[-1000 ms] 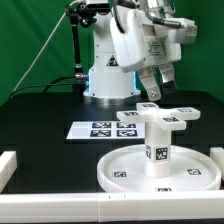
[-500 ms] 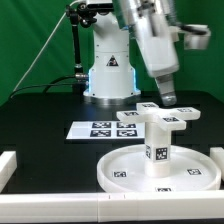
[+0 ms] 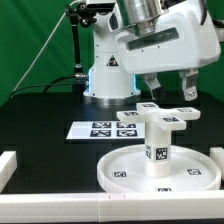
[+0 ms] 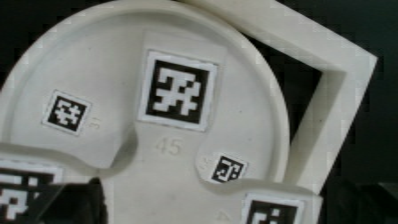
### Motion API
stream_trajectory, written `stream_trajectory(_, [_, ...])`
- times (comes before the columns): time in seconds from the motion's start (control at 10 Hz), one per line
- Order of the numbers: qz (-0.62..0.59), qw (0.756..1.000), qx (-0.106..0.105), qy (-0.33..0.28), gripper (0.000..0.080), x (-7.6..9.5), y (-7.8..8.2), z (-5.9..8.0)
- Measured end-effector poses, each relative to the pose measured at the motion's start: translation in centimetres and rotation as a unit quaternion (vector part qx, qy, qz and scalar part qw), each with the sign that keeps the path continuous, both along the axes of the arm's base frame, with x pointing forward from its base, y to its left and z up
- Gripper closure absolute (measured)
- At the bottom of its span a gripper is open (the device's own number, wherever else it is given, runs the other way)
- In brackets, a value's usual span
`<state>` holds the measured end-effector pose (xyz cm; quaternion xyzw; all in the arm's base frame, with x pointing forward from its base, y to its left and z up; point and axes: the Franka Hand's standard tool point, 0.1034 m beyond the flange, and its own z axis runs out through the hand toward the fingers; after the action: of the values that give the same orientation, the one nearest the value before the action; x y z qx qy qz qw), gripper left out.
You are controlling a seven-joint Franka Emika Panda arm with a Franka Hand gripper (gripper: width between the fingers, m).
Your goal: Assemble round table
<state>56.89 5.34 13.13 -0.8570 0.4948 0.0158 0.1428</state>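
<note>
The round disc lies at the front of the exterior view's right. The short thick leg stands upright in its middle. The cross-shaped foot piece sits on top of the leg. My gripper hangs just above the foot piece. It is open and empty, with its fingers spread wide. In the wrist view the disc fills the picture, with tagged arms of the foot piece close up. The fingertips show at the bottom corners there.
The marker board lies on the black table behind the disc. Plain white bars stand at the exterior view's left, front and right. One bar also shows beyond the disc in the wrist view. The robot base stands at the back.
The wrist has turned above the foot piece, so the open jaws now face the exterior camera broadside. The table parts have not moved.
</note>
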Motion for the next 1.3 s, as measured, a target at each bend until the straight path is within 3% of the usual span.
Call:
stream_trajectory(0.2, [0.096, 0.995, -0.016, -0.017, 0.0151, -0.12, 0.02, -0.02])
stream_trajectory(0.3, [0.177, 0.983, -0.037, -0.024, 0.0151, -0.01, 0.08, 0.17])
stream_trajectory(0.5, [0.314, 0.947, -0.050, -0.051, 0.0151, 0.31, 0.09, 0.26])
stream_trajectory(1.0, [0.469, 0.877, -0.061, -0.084, 0.0151, 0.36, 0.03, 0.04])
stream_trajectory(1.1, [0.515, 0.850, -0.070, -0.091, 0.0151, 0.36, -0.08, 0.03])
stream_trajectory(1.3, [0.620, 0.773, -0.093, -0.098, 0.0151, 0.35, -0.12, 0.02])
